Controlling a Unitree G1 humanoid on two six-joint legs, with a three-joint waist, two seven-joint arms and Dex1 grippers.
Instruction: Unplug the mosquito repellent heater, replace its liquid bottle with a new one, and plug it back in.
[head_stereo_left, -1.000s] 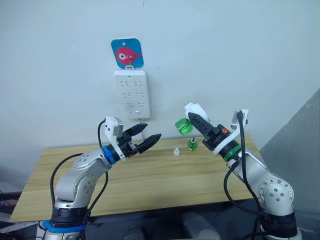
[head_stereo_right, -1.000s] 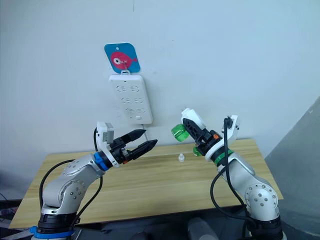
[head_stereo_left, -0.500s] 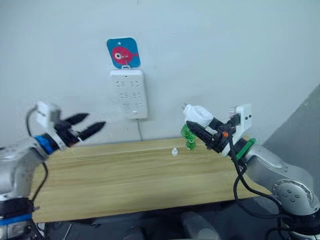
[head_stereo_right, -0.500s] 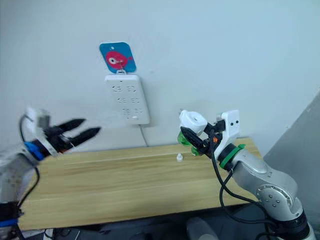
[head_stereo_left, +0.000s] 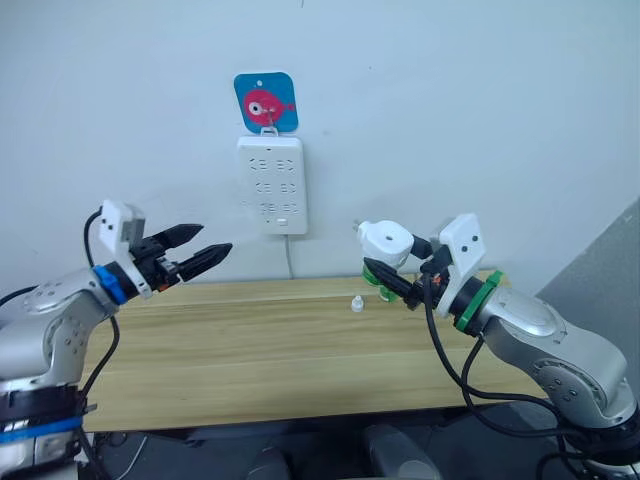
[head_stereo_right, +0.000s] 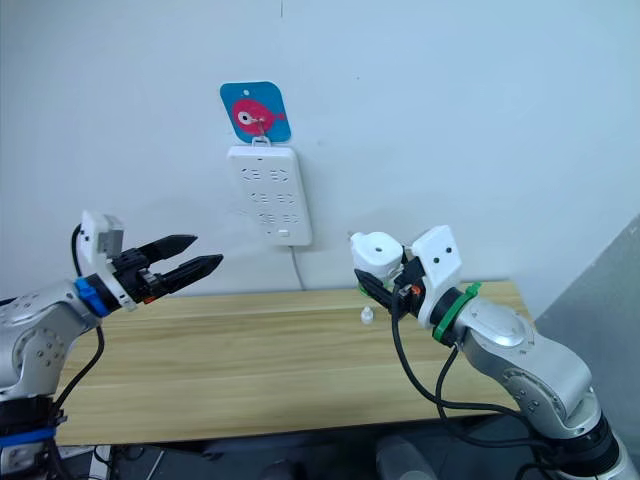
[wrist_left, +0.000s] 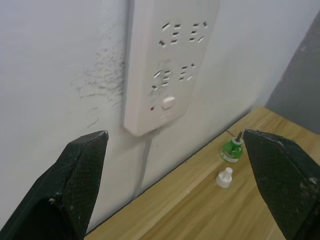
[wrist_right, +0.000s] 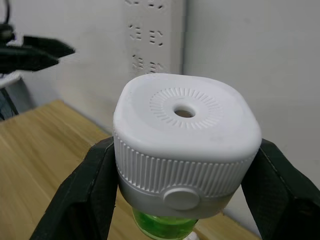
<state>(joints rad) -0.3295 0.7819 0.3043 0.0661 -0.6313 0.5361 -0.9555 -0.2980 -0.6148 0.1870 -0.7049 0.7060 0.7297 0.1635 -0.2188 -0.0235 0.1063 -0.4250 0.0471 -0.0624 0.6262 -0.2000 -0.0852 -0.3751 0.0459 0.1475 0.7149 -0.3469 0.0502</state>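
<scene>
My right gripper (wrist_right: 182, 200) is clamped on the mosquito repellent heater (wrist_right: 185, 150), one finger on each ribbed side, vent hole up, and a green bottle (wrist_right: 162, 227) is screwed in underneath, so I judge that's the new one already fitted. A second ago I held the heater tipped with the bottle sticking out sideways; it has since come upright in about the same place, prongs pointing roughly at the wall. My left gripper (head_stereo_left: 190, 257) has swung well out to my left from its earlier spot near the middle; its fingers are parted with a clear gap and hold nothing. On the table near the back edge, beside the heater, sits a small white cap (wrist_left: 224, 177), and just behind it the old capless bottle (wrist_left: 232, 149) with its dark wick stem, both apart from my grippers. Farthest back on the wall hangs the power strip (head_stereo_left: 273, 184) with a cord dropping behind the table, and a blue fish sticker (head_stereo_left: 265, 103) above it. Reading this: unplug and swap look done, plugging back in is left. The heater is below and to the right of the sockets, so I'd need to raise it and line up the prongs, which is the tricky bit
</scene>
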